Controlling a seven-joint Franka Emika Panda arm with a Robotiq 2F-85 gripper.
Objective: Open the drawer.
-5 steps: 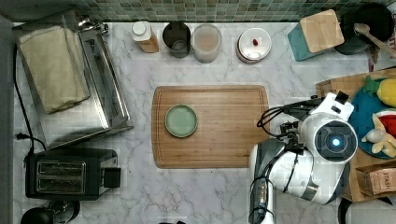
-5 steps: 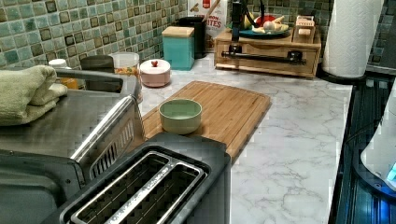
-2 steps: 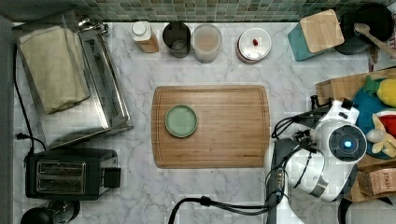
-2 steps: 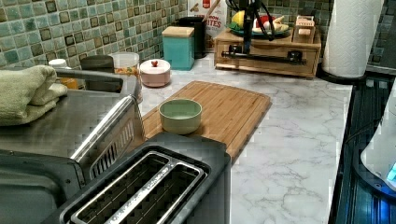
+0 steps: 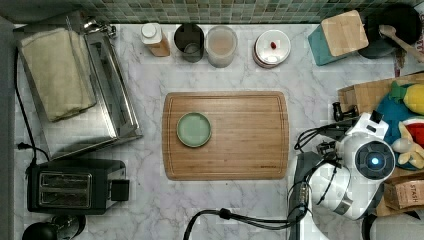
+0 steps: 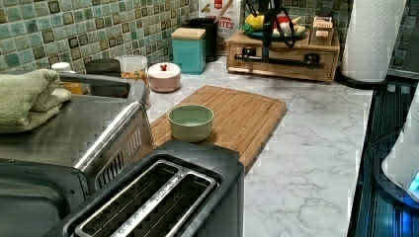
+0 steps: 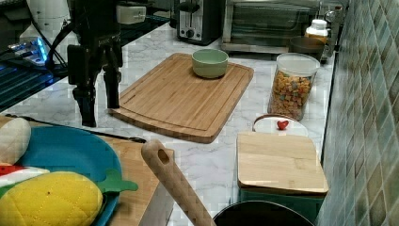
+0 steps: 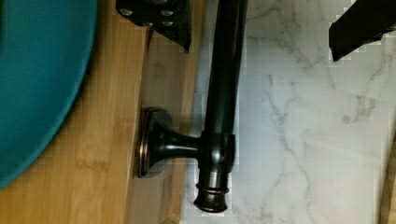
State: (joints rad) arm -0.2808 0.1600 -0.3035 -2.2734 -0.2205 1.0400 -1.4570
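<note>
A white marble counter (image 5: 235, 210) runs under a green mosaic-tile wall (image 6: 74, 34), and a bamboo board (image 5: 226, 135) lies at its middle with a green bowl (image 5: 194, 129) on it. At the tile side of the board stand a cereal jar (image 7: 291, 92), a white lidded dish (image 5: 271, 47) and a teal box (image 6: 188, 49) with a wooden lid; at the board's other end sit a toaster oven (image 5: 75, 95) topped by a folded towel (image 6: 27, 98) and a black toaster (image 5: 75, 186). The drawer (image 6: 284, 61) sits past the board's far end in the left view, closed, with a blue plate (image 8: 42, 79) of toy food on its box. The gripper (image 7: 100, 101) hangs at the drawer's front, its fingers (image 7: 87, 108) apart, both still above the black bar handle (image 8: 224, 102), not touching it.
</note>
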